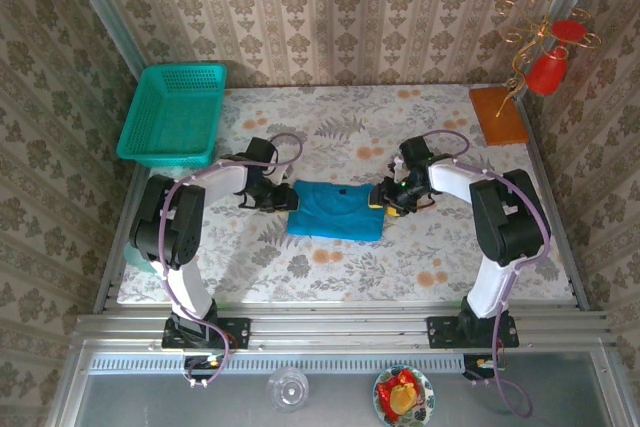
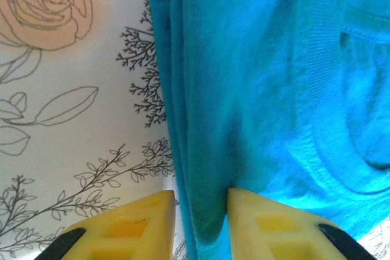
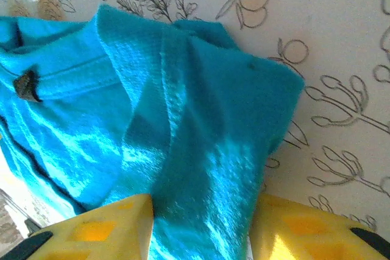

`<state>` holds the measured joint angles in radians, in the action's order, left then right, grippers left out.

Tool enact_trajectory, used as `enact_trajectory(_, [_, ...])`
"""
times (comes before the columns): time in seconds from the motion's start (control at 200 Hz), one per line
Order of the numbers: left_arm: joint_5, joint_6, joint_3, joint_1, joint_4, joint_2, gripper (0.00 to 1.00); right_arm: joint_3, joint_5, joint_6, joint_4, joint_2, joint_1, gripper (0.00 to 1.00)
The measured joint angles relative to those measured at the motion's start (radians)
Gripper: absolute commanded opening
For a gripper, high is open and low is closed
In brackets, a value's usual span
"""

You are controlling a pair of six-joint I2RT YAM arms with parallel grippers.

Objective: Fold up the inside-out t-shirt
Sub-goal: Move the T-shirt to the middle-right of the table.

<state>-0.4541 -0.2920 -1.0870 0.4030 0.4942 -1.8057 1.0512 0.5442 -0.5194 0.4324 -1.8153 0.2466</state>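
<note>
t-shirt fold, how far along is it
Done: the t-shirt already lies as a compact folded rectangle mid-table. Now: the left gripper and right gripper each have an opposite side edge between their fingers. Left: probably one last fold or a release; I can't tell which.

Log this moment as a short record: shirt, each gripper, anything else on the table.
t-shirt: teal, folded into a compact rectangle, lying at the centre of the table
left gripper: fingers straddle the t-shirt's folded left edge; clamp unclear
right gripper: part open, fingers straddle the folded right edge
green basket: far left corner, apart from the t-shirt
orange board: far right corner
</note>
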Motion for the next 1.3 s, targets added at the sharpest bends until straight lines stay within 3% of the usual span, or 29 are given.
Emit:
enact_trajectory(0.165, [-0.006, -0.006, 0.000, 0.000, -0.009, -0.004, 0.18, -0.017, 0.035, -0.019, -0.045, 0.000, 0.000, 0.45])
enact_trajectory(0.775, [-0.021, -0.006, 0.000, 0.000, -0.015, -0.030, 0.18, -0.003, -0.069, -0.044, 0.003, -0.007, 0.037, 0.45])
enact_trajectory(1.06, [-0.021, -0.006, 0.000, 0.000, -0.015, -0.030, 0.18, -0.003, -0.058, -0.077, -0.030, -0.017, 0.058, 0.36])
enact_trajectory(1.3, [-0.021, -0.006, 0.000, 0.000, -0.015, -0.030, 0.19, 0.016, -0.060, -0.082, -0.030, -0.036, 0.060, 0.20])
